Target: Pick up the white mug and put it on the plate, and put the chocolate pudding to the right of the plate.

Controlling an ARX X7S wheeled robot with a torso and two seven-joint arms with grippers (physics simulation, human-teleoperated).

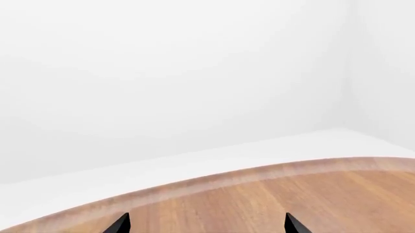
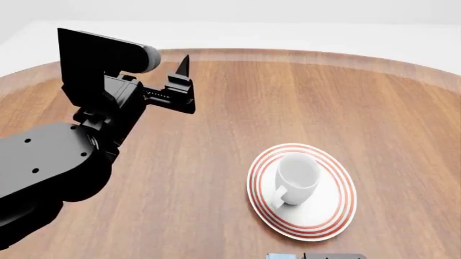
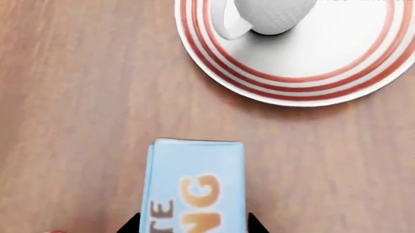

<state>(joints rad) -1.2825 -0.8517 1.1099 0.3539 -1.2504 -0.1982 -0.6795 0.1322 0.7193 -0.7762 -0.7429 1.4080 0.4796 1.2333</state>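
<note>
With the white mug (image 2: 297, 177) already upright on the plate (image 2: 338, 213), the chocolate pudding (image 3: 198, 187) sits gripped between the right end effector (image 3: 194, 224) tips, long axis pointing at the plate above it in frame, while the left end effector (image 1: 206, 224) hovers parted and empty over the tabletop (image 2: 216, 162).

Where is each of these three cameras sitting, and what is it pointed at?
Left wrist: near the left gripper, facing over the table edge toward a white wall; two fingertips show.
Head: high up, looking down at the mug on the plate; the left arm shows.
Right wrist: near the right gripper, looking down at the pudding box; fingertips flank it.
Head and right wrist share the mug and plate.
</note>
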